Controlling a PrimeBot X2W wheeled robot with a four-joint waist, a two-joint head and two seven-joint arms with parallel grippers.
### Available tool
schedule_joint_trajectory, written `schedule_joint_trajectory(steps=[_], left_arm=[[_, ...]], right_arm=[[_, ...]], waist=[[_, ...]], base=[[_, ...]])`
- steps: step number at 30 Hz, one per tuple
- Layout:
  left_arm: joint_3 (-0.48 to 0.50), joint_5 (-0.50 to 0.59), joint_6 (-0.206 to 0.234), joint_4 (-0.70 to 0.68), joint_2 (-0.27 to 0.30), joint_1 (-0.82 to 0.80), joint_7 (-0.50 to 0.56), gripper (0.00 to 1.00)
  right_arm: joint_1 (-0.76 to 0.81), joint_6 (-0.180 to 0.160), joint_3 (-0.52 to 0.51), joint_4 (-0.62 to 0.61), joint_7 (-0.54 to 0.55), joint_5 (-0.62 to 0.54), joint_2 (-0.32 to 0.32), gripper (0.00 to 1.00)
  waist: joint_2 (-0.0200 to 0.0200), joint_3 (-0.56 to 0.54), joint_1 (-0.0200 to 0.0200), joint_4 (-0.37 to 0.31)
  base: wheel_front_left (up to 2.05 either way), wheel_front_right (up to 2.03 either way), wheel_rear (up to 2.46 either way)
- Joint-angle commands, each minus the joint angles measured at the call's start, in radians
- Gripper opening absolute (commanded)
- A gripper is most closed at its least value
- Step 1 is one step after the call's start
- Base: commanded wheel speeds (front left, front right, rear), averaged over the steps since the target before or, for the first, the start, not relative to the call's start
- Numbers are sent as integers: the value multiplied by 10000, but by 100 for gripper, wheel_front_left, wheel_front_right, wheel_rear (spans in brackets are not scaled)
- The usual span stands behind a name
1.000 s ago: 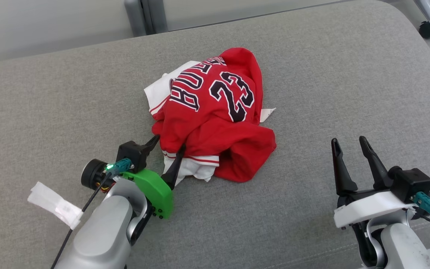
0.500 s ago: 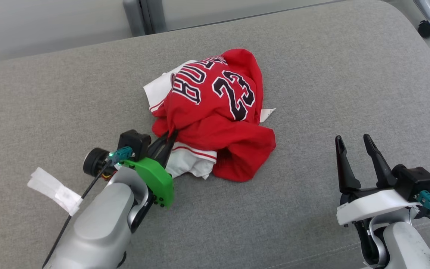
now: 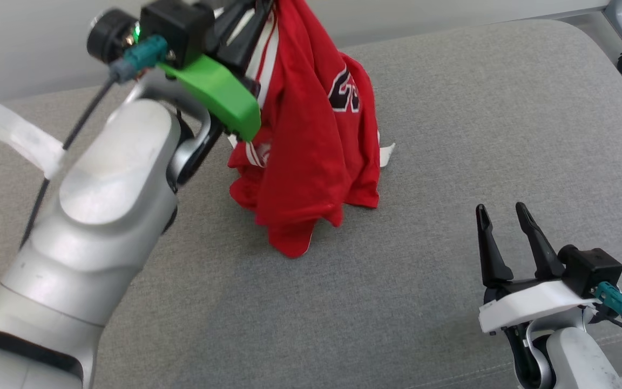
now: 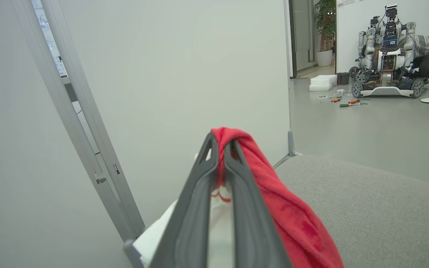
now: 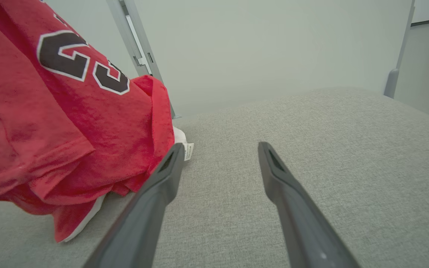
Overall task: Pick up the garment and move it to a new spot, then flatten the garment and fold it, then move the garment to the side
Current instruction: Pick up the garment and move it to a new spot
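While the broad grey cushion (image 3: 478, 119) makes up most of the working ground, the thing that matters is the red garment (image 3: 311, 162), a jersey with white trim. It hangs in a limp cone from the left gripper (image 4: 218, 142) over the far, left part of the cushion, with its lowest folds touching the surface and the rest clear of it. That gripper's jaws are pressed together on a bunched ridge of red cloth, with a white layer caught between the fingers lower down, so a single pinch carries the whole piece. The right gripper (image 3: 502, 232) sits low at the near right, well apart from the garment, its jaws spread wide with nothing between them. Judging by the drape, the cloth is light, soft and shapeless; it will likely swing and drag when carried, and it cannot be pushed flat from one point. A second hold on a free hem or shoulder edge on the side facing the right gripper looks like the best way to spread it. Large black digits (image 5: 84, 63) outlined in white read 23 in the right wrist view, while other lettering is lost in the folds. A small white tag (image 3: 386, 154) pokes out at the garment's right edge, its print too small to read.
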Motion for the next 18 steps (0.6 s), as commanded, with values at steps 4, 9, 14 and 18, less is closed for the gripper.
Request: schedule_joint_trajectory(steps=[4,9,14,18], left_arm=[[220,-17,10,-591,13,-1684,304,0],[640,66,75,-790,40,-3270,290,0],[937,120,219,-709,223,-3802,92,0],[980,44,261,-562,431,-3452,-41,0]], right_arm=[[76,1,-124,41,-31,84,68,100],[67,1,-187,85,-31,53,151,100],[69,1,-250,105,-31,41,224,100],[69,1,-267,103,-31,29,233,100]], waist=[[0,119,0,-199],[0,223,0,-311],[0,273,0,-262],[0,272,0,-20]], base=[[0,0,0],[0,0,0],[0,0,0],[0,0,0]])
